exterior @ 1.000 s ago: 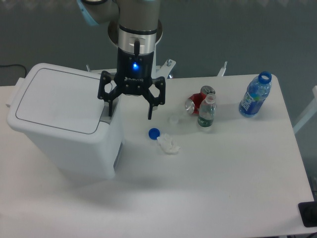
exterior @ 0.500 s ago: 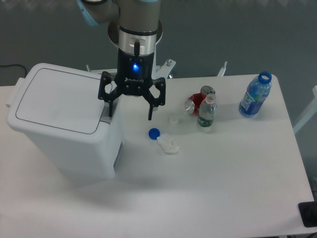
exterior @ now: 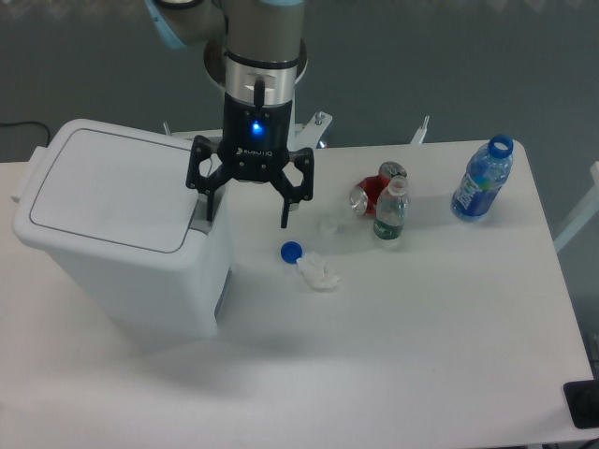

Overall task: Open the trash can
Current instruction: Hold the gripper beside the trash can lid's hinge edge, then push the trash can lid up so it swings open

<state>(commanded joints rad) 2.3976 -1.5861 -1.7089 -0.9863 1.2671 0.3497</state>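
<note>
Our claw (exterior: 247, 211) hangs spread wide, fingers pointing down, over the right end of the bin (exterior: 122, 234). One fingertip (exterior: 208, 213) sits at or just above the grey tab (exterior: 199, 221) on the bin's right edge; the other fingertip (exterior: 284, 221) hangs over bare worktop (exterior: 421, 327), clear of the bin. We cannot tell from this single view whether the near fingertip touches the tab or only hovers above it.

The bin stands at the left of the worktop, its lid (exterior: 108, 190) flat and closed. We judge the step in hand to be pressing the tab so the lid releases. To do it well, we want one finger alone to carry the push, coming straight down onto the middle of the tab, not onto the lid beside it, since weight on the lid would hold it shut. Keeping the claw spread suits this: the far finger stays out of the way. Once the tab gives, we should lift clear and to the right, because the lid probably swings up on the far left side and the wrist above it should not block it. The push should be gentle; the bin looks light and could slide or tip.

Near the claw lie a blue cap (exterior: 291, 250) and a crumpled tissue (exterior: 318, 272), close enough that a low sweep to the right would knock them. A red can (exterior: 369, 194), a small bottle (exterior: 391, 211) and a blue bottle (exterior: 483, 180) stand well apart to the right.
</note>
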